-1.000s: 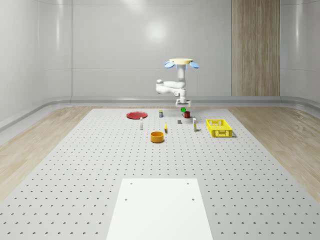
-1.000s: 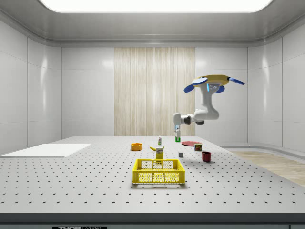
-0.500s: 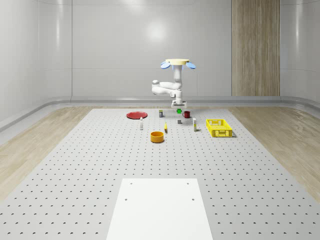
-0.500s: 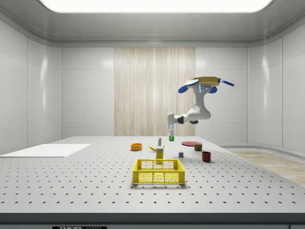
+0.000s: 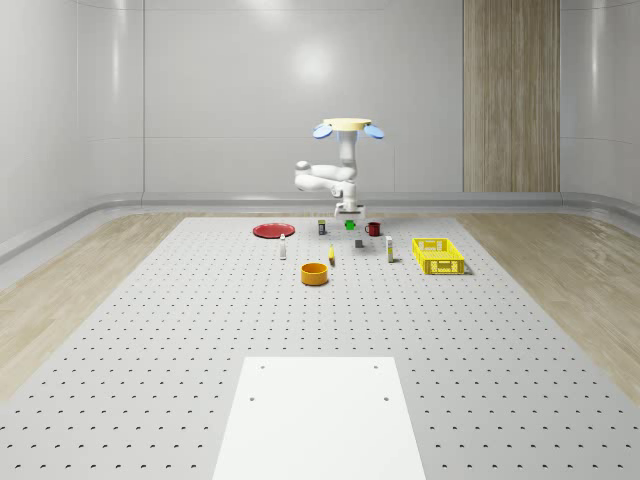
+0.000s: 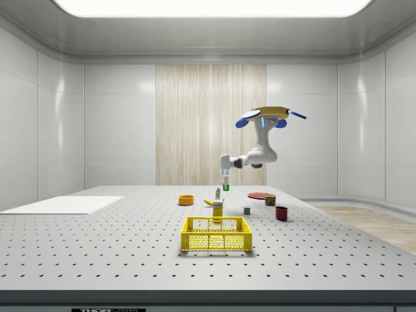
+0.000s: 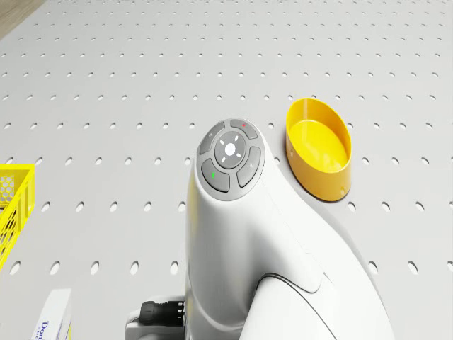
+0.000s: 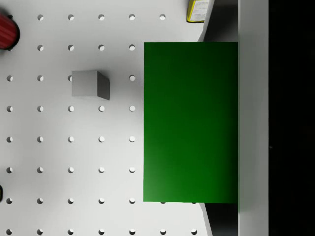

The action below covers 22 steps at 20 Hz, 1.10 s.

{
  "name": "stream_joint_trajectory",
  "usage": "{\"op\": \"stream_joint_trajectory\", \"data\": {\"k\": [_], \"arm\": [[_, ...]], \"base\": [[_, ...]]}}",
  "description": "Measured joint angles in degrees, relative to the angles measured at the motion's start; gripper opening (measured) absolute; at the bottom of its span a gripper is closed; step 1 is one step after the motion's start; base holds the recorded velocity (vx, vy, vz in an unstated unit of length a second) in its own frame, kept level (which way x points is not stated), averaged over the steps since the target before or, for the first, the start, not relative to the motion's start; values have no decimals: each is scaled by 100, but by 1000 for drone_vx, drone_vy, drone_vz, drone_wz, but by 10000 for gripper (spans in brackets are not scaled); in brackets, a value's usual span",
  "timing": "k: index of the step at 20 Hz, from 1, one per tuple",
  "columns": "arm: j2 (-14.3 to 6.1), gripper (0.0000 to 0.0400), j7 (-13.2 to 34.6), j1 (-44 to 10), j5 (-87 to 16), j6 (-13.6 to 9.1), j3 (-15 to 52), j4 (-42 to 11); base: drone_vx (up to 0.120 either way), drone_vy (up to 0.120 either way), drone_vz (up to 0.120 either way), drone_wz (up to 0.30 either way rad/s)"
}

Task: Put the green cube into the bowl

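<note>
The drone (image 5: pixel 347 126) hovers above the far part of the desk (image 5: pixel 200 330). Its claw (image 6: pixel 225 184) holds the green cube (image 6: pixel 226 187) in the air. The yellow bowl (image 5: pixel 315 273) stands nearer the whole-scene camera, seemingly slightly to its left.

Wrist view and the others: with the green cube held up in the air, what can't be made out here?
- Wrist view: the green cube covers the table below it, so what lies under it is hidden.
- Drone view: the arm blocks the cube; the yellow crate is cut by the edge.
- Whole-scene view: labels on the small bottles are too small to read.
</note>
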Motion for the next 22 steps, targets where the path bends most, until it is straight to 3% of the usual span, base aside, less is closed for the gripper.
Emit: {"op": "stream_joint_trajectory", "data": {"k": [22], "arm": [[-75, 250, 11, -16, 30, 70, 8, 3]], "base": [[120, -120, 0, 0]]}}
